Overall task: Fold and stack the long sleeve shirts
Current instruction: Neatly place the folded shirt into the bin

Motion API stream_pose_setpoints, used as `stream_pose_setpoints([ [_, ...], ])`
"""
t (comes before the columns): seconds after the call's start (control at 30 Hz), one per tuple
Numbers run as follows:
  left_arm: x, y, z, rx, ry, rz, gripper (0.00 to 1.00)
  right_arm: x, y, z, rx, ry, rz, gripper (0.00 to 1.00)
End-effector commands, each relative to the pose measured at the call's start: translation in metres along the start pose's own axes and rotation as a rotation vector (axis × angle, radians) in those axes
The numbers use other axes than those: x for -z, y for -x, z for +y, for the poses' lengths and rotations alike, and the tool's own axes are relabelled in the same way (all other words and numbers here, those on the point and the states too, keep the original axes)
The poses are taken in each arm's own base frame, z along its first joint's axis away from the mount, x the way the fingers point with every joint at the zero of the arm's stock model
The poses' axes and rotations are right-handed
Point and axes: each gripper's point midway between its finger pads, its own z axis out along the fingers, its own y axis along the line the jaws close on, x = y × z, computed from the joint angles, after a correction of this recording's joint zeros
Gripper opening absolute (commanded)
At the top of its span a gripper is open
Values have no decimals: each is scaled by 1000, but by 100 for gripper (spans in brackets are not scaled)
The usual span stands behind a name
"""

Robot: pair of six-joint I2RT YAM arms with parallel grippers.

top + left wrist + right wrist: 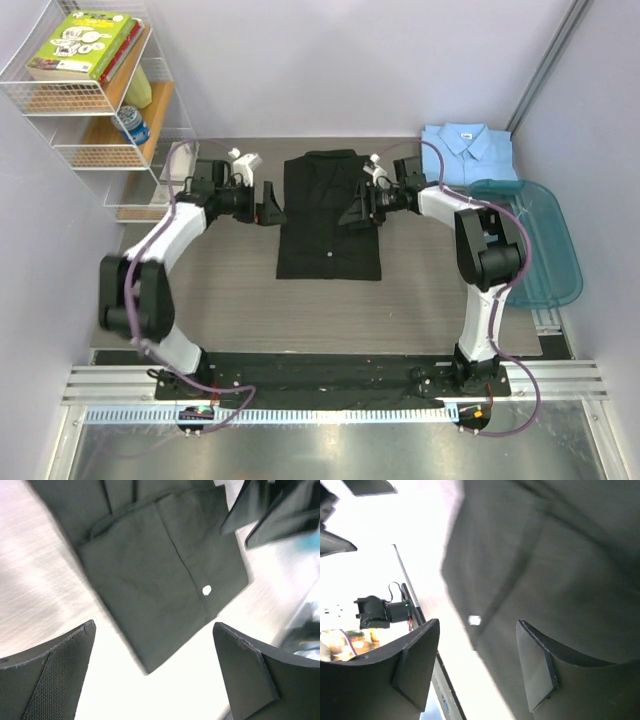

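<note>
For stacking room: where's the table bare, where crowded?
Bare: table strip between black shirt hem and arm bases. Crowded: left pincer and right pincer crowd its sides; light blue shirt and teal tub fill the right edge.

The black shirt (330, 215) is matt cloth with a glossy pale button (206, 589); the light blue shirt (468, 150) at the tabletop's (230, 300) far right corner is smoother cloth. The tabletop looks matt and grained, the teal tub (560, 270) glossy translucent plastic.

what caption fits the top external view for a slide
Left gripper and right gripper at opposite edges of a folded black cloth shirt; folded light blue cloth shirt beside a teal plastic tub
</note>
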Motion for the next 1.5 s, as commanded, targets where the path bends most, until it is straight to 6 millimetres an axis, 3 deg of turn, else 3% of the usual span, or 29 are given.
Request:
stream_pose_setpoints([
  [0.0,60,-8,-24,-611,230,37,100,15,29,63,254,-4,-91,66],
  [0.03,58,-16,-37,-734,239,53,100,10,27,60,276,-21,-75,64],
  [0.1,64,-33,-27,-980,357,96,100,-1,22,59,324,-44,-39,59],
  [0.13,54,-48,-42,-1094,338,110,100,-10,17,54,318,-43,-17,58],
  [0.17,52,-53,-44,-1208,353,118,100,-17,12,54,325,-39,2,56],
  [0.2,55,-44,-57,-1282,382,40,100,-21,14,53,345,-46,6,51],
  [0.23,43,-72,-63,-1340,322,72,100,-26,12,49,345,-49,19,48],
  [0.27,40,-76,-70,-1386,300,52,100,-33,9,43,339,-50,37,43],
  [0.3,35,-79,-79,-1416,280,15,100,-36,7,39,339,-48,46,42],
  [0.37,21,-103,-85,-1477,261,37,100,-45,0,26,323,-53,77,38],
  [0.43,5,-109,-96,-1514,287,-2,100,-50,-4,14,314,-64,97,36],
  [0.53,-18,-127,-97,-1526,300,10,100,-58,-13,-4,291,-79,128,35],
  [0.73,-56,-152,-79,-1567,348,57,100,-65,-25,-24,245,-96,165,33],
  [0.83,-73,-152,-65,-1606,409,67,79,-65,-30,-32,239,-111,176,33],
  [0.87,-76,-146,-65,-1610,437,39,76,-65,-30,-34,238,-115,179,33],
  [1.03,-91,-155,-50,-1626,460,93,66,-66,-35,-43,206,-118,194,33],
  [1.13,-92,-153,-48,-1630,481,106,53,-66,-36,-43,207,-117,198,33],
  [1.23,-92,-149,-51,-1612,459,130,32,-64,-37,-40,210,-111,197,33],
  [1.27,-91,-150,-53,-1606,447,142,16,-63,-38,-39,210,-111,197,33],
  [1.33,-86,-155,-55,-1575,411,194,0,-61,-39,-35,206,-100,197,35],
  [1.47,-76,-164,-76,-1492,284,267,0,-53,-23,-16,240,-88,161,46],
])
